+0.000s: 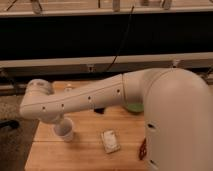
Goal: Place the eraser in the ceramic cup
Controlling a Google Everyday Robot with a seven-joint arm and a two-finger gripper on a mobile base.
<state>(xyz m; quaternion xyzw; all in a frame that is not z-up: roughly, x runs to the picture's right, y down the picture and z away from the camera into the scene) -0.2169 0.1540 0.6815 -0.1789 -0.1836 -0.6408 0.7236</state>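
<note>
The white ceramic cup (64,130) stands upright on the left part of the wooden table (55,155). My white arm (85,100) reaches from the right across the table, bends at the far left and comes down onto the cup. The gripper (58,120) is at that end, right over the cup's rim and mostly hidden behind the arm. The eraser is hidden from view.
A white-beige packet (111,140) lies on the table right of the cup. A dark red oblong item (143,148) lies further right, beside my body. A green bowl (133,106) peeks out under the arm. A small dark shape (100,110) shows below the forearm.
</note>
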